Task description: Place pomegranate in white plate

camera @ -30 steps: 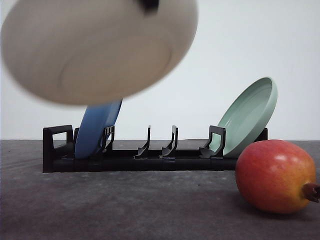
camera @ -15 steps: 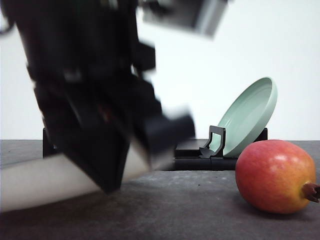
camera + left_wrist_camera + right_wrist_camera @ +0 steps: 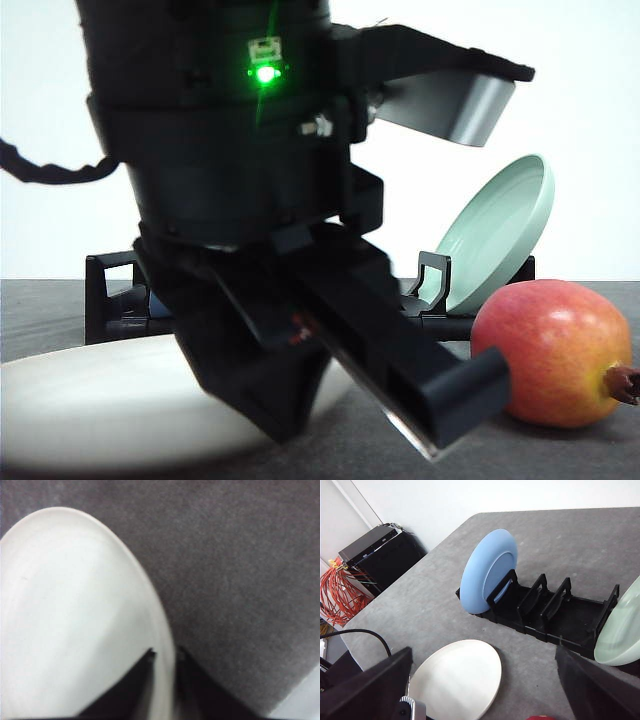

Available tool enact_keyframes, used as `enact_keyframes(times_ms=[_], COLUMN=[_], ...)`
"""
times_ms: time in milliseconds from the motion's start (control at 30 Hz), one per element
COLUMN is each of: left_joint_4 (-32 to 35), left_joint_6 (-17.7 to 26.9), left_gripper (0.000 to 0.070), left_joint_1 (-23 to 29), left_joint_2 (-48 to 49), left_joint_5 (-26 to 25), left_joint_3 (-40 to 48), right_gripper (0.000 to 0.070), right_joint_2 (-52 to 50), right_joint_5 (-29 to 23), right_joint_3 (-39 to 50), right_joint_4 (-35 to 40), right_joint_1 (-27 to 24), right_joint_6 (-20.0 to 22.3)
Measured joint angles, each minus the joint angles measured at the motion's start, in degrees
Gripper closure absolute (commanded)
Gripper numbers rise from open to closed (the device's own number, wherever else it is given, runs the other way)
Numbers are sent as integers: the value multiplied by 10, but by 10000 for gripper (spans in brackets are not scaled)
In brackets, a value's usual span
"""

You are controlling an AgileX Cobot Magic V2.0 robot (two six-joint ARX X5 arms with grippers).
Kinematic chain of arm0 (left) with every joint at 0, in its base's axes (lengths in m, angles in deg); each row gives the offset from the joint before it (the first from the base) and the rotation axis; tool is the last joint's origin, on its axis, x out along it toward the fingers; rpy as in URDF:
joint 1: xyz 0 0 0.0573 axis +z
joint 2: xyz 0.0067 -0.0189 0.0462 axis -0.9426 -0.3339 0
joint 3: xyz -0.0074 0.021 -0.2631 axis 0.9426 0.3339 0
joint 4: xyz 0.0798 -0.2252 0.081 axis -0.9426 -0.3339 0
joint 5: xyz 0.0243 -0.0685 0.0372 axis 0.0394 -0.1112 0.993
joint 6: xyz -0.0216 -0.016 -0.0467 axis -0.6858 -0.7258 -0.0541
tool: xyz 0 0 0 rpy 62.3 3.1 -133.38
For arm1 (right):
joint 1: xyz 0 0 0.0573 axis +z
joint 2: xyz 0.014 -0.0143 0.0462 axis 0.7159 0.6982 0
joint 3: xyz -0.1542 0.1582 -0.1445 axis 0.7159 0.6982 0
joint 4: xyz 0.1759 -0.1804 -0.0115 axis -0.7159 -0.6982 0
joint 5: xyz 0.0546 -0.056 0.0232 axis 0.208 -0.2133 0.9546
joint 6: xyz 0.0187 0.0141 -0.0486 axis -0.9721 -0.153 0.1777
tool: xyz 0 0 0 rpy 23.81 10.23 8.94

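Left gripper [image 3: 164, 655] partly open around rim of white plate [image 3: 75, 620], flat on grey table [image 3: 240, 570]. Pomegranate [image 3: 552, 352] just beside, right of gripper. Right gripper's opening: wide. No legible writing.

This looks like a robotics lab or test room, not a kitchen. A bare grey tabletop [image 3: 570, 535] stands against plain white walls [image 3: 470, 495], carrying 1 black dish rack [image 3: 545, 610] as a staged prop. Beyond the tabletop's edge, on the blue-plate side of the rack, sits a black equipment box [image 3: 380, 555] with a tangle of red-orange cables [image 3: 337, 595] beside it, near the wall.
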Motion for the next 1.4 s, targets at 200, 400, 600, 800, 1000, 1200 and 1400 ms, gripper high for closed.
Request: enact_keyframes(times_ms=[200, 400, 600, 800, 1000, 1200, 1400], left_joint_4=[-1, -17, -52, -93, -126, -167, -190], left_joint_6=[-12, -21, -50, -99, -119, -131, -134], left_gripper=[132, 131, 128, 45, 49, 62, 63], left_joint_1=[0, 0, 0, 0, 0, -1, -10], left_joint_2=[0, 2, 75, 195, 320, 435, 526], left_joint_5=[0, 3, 5, 7, 10, 10, 2], left_joint_3=[0, -8, -16, -16, -16, -17, -17], right_gripper=[117, 117, 116, 115, 114, 35, 0], right_joint_2=[0, 5, 43, 102, 171, 240, 307], right_joint_5=[0, -1, -33, -78, -135, -208, -275], right_joint_3=[0, 0, 0, 0, 0, 0, 0], right_joint_4=[0, -7, -69, -112, -114, -114, -107], right_joint_1=[1, 25, 74, 111, 142, 177, 210], right_joint_6=[0, -1, 0, 2, 2, 2, 3])
